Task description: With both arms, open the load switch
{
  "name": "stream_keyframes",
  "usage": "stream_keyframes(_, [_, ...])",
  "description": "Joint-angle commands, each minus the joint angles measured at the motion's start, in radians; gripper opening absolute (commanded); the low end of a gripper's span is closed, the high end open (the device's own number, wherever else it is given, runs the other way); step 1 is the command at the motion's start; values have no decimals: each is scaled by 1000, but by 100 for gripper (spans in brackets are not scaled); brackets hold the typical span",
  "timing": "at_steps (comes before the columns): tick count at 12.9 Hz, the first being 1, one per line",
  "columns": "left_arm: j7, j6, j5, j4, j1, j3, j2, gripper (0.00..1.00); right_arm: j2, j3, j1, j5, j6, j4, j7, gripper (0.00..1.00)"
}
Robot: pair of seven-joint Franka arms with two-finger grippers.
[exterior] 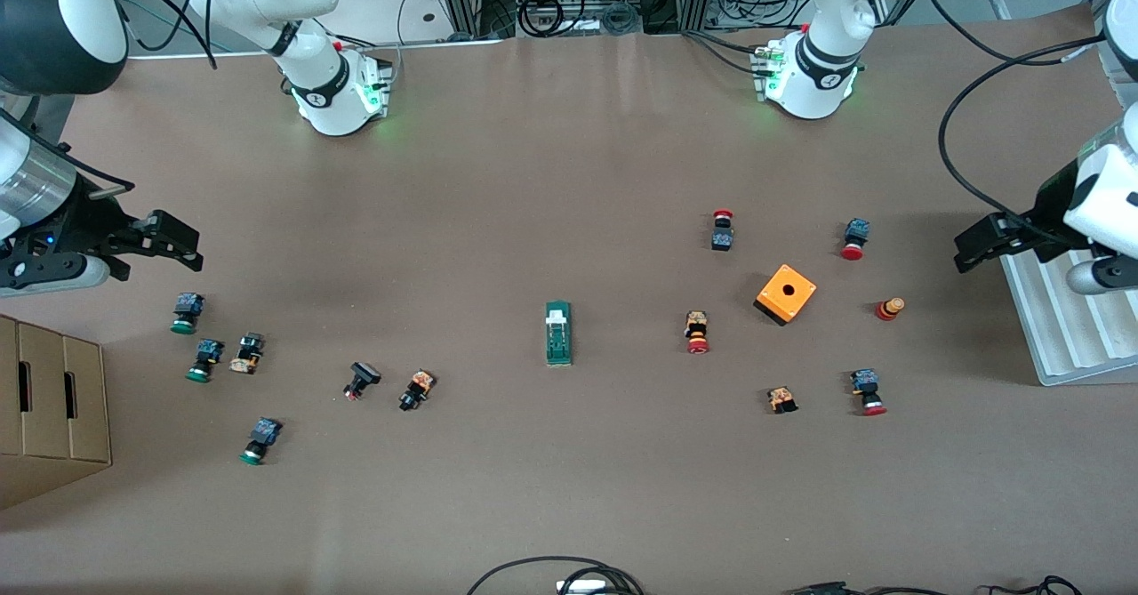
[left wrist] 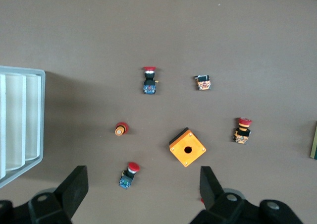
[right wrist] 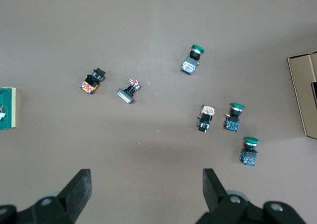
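Load switch (exterior: 558, 333) lies mid-table, untouched; left gripper (exterior: 971, 253) and right gripper (exterior: 182, 248), jaws open, hang at the table ends, so one should pin the body while the other slides its tab.

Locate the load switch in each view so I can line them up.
Front view: load switch lies mid-table, between the two clusters of pushbuttons.
Left wrist view: only a sliver of its end shows at the frame edge.
Right wrist view: one end, white tab showing, is cut by the frame edge.
Shared landmark: the switch itself; the orange box links front and left wrist only.
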Motion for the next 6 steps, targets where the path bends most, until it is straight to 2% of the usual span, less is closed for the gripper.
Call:
stream_keyframes(1, [25, -45, -8, -3, 26, 0, -12, 100, -5, -7, 7, -19, 12, -3, -7, 100])
stream_keyframes(6, [96, -80, -16, 0, 95, 0, -26, 100, -5, -7, 7, -19, 12, -3, -7, 100])
